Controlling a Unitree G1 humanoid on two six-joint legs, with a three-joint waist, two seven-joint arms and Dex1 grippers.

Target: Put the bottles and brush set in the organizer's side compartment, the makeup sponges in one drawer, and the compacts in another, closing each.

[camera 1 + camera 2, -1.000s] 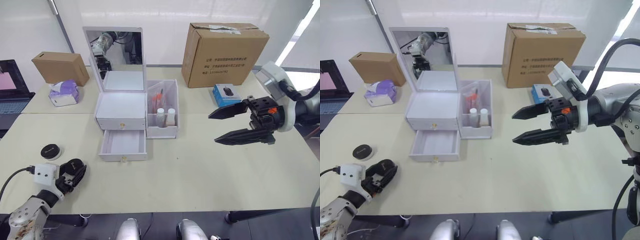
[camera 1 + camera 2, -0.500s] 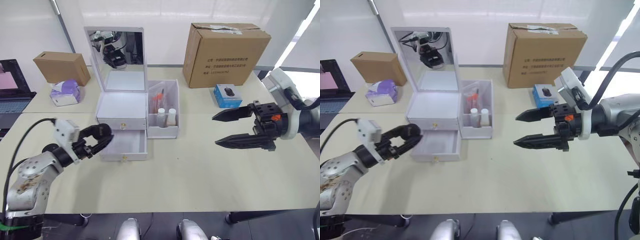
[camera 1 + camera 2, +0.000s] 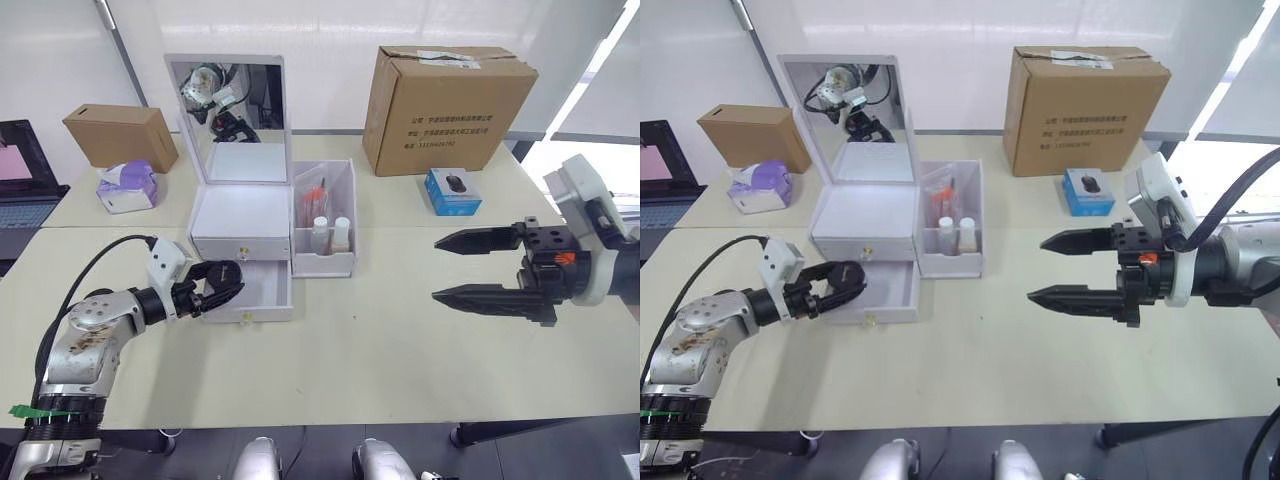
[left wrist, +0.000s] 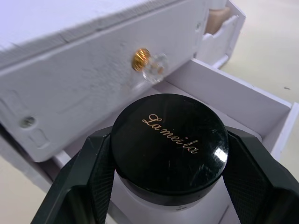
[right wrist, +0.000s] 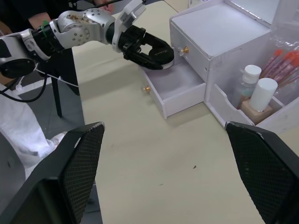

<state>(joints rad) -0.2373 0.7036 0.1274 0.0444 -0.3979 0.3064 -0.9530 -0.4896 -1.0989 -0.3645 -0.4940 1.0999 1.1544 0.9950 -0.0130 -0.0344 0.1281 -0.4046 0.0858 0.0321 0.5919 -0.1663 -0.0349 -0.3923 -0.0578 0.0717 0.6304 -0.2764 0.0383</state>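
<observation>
The white organizer stands mid-table with its mirror lid upright. Its upper drawer is closed and the lower drawer is pulled out. My left gripper is shut on a compact with a lettered black lid, held over the open drawer's back left part. Two bottles and the brush set stand in the side compartment. My right gripper hovers open over the table's right side, holding nothing. The makeup sponges are out of view.
A large cardboard box and a small blue box sit at the back right. A smaller cardboard box, a purple tissue pack and a laptop are at the back left.
My left gripper rose from the table's front left with the compact and swung right, reaching the open lower drawer. The right gripper drifted a little to the right, still open.
</observation>
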